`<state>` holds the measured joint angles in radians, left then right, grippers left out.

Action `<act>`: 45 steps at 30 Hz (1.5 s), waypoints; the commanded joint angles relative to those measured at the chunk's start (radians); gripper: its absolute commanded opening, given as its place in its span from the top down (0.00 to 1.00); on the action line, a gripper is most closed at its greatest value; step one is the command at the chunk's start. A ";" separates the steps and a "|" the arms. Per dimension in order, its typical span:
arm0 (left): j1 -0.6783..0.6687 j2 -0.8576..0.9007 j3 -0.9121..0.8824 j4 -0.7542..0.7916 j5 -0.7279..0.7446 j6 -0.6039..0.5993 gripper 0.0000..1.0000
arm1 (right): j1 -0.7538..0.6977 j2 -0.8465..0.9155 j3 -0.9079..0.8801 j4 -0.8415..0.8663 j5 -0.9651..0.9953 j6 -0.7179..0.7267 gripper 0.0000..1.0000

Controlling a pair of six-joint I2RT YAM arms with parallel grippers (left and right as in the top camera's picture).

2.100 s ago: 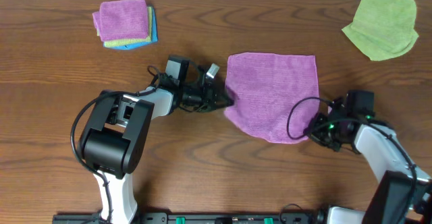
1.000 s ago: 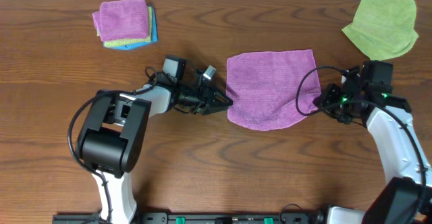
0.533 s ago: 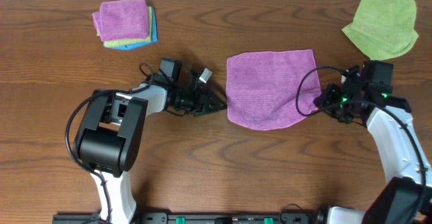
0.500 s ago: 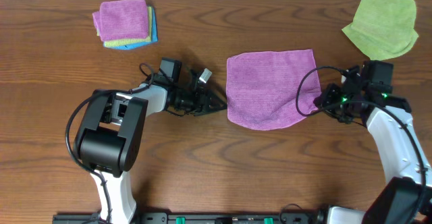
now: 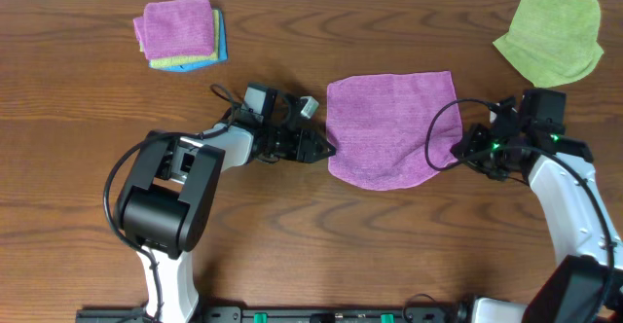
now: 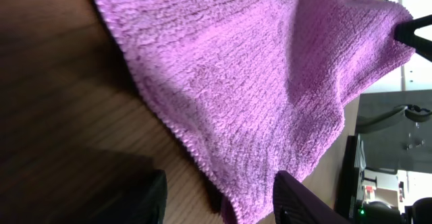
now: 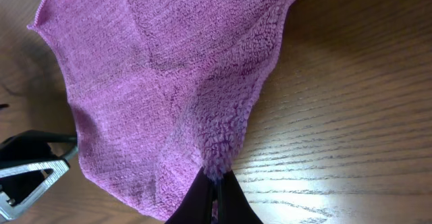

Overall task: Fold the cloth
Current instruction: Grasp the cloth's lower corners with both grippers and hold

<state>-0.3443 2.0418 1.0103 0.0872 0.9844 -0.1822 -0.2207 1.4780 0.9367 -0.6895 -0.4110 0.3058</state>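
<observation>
The right fingers clamp the cloth at its edge. The left fingers, apart, straddle the opposite edge; closing fully on it before lifting should prevent slippage.

Brown wooden table, grain running left to right. Lying on it: a purple cloth spread near the middle, a green cloth rumpled at the upper right corner of the overhead view, and a stack of folded cloths at upper left — purple one on top.
</observation>
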 commanded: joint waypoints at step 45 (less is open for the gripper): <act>-0.082 0.097 0.007 -0.041 0.105 -0.046 0.94 | -0.008 0.003 0.011 0.017 -0.005 -0.015 0.99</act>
<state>-0.4175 2.1159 1.0218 0.0368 1.1217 -0.2253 -0.2207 1.4780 0.9367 -0.6746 -0.4114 0.3035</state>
